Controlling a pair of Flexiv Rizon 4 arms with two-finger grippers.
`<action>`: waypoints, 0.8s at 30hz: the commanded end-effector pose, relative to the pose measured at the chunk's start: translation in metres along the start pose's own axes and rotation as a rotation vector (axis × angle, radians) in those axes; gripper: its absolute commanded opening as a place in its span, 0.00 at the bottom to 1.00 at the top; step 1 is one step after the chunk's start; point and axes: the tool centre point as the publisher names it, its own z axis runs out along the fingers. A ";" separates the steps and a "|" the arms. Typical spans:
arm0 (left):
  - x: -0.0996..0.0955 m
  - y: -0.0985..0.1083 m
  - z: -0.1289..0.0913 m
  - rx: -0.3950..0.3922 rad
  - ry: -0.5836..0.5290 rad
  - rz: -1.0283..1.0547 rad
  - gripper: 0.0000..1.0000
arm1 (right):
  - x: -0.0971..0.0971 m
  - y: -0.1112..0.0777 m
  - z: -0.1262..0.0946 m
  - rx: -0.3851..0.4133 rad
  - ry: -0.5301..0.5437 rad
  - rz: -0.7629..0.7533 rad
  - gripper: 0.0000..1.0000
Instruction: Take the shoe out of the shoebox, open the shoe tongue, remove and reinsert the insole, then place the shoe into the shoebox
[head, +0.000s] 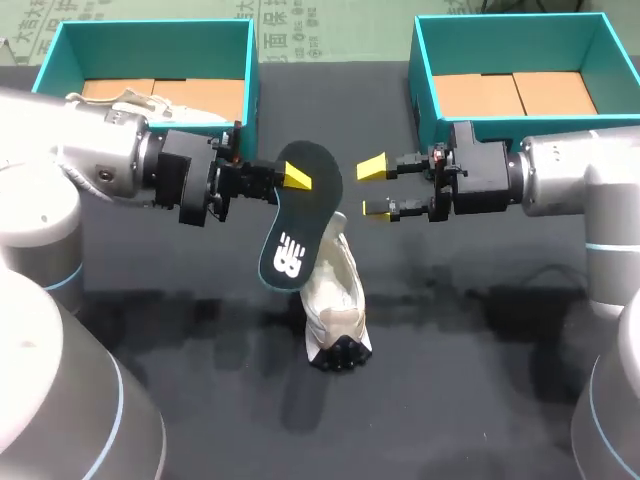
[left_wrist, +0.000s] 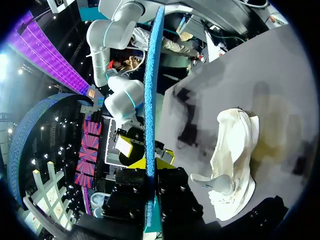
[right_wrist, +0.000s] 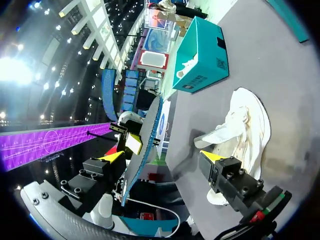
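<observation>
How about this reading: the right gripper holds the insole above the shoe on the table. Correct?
No, the left gripper holds the insole; the head view shows it. The rest stands: it hangs above the shoe on the table.

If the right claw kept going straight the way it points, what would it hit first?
Probably the dark insole held by the left claw, which hangs just ahead of the right claw; depth is uncertain.
</observation>
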 end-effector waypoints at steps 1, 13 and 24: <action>0.003 -0.017 -0.012 0.027 -0.007 -0.060 0.00 | 0.003 -0.015 -0.017 0.124 -0.127 -0.246 1.00; 0.008 -0.039 -0.011 0.078 0.027 -0.138 0.00 | -0.016 -0.032 -0.022 0.280 -0.278 -0.414 1.00; 0.015 -0.072 -0.008 0.233 0.063 -0.229 0.00 | -0.014 -0.052 -0.016 0.412 -0.395 -0.589 1.00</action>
